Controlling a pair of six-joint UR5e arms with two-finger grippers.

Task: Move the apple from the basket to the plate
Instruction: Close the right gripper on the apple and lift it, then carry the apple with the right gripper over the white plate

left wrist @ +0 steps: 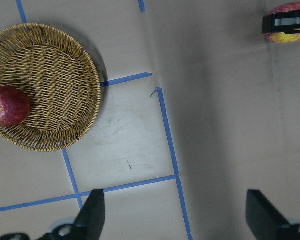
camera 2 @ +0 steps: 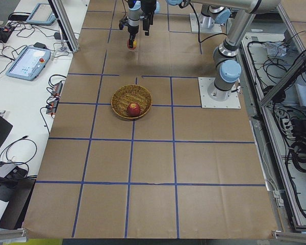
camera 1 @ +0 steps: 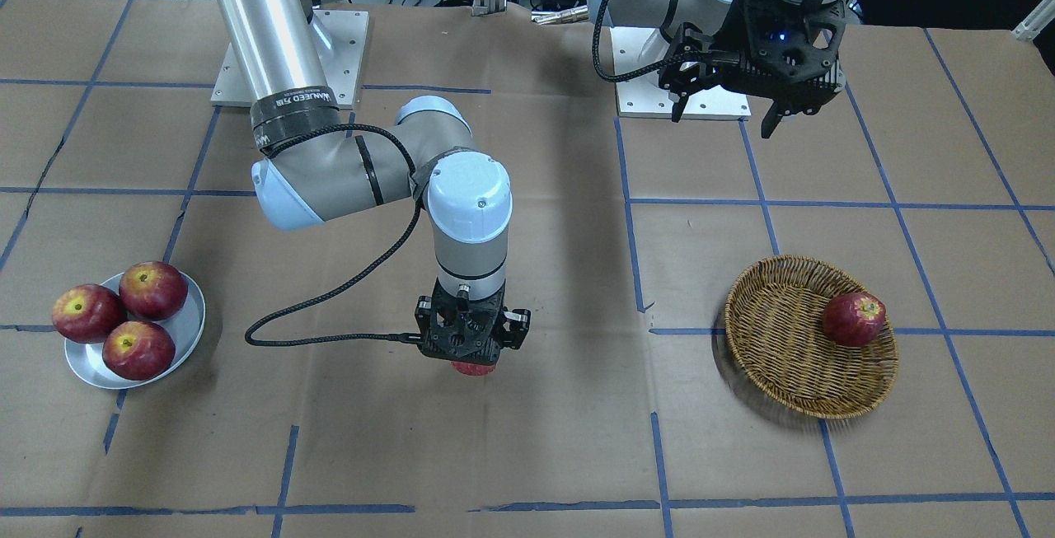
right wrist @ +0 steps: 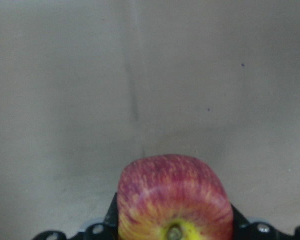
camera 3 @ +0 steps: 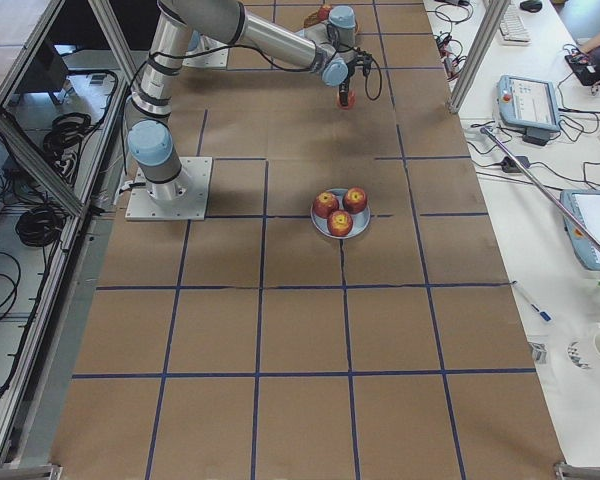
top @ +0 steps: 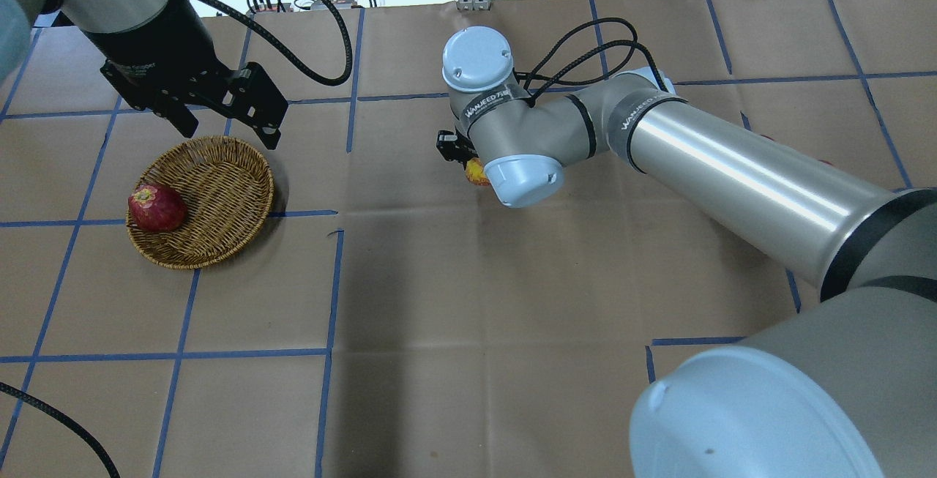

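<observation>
My right gripper (camera 1: 471,357) is shut on the apple (camera 1: 473,368), pinkish-red with yellow streaks, and holds it over the middle of the table between basket and plate. The apple fills the bottom of the right wrist view (right wrist: 175,197) and peeks out under the wrist overhead (top: 476,171). The wicker basket (camera 1: 783,357) holds one darker red apple (camera 1: 855,319). The metal plate (camera 1: 191,328) carries three red apples. My left gripper (camera 1: 724,122) is open and empty, up in the air behind the basket (top: 219,185).
The brown paper table cover has blue tape grid lines. The right arm's elbow and forearm (top: 659,141) stretch across the table's right half. The arm bases (camera 1: 288,60) stand at the robot's side.
</observation>
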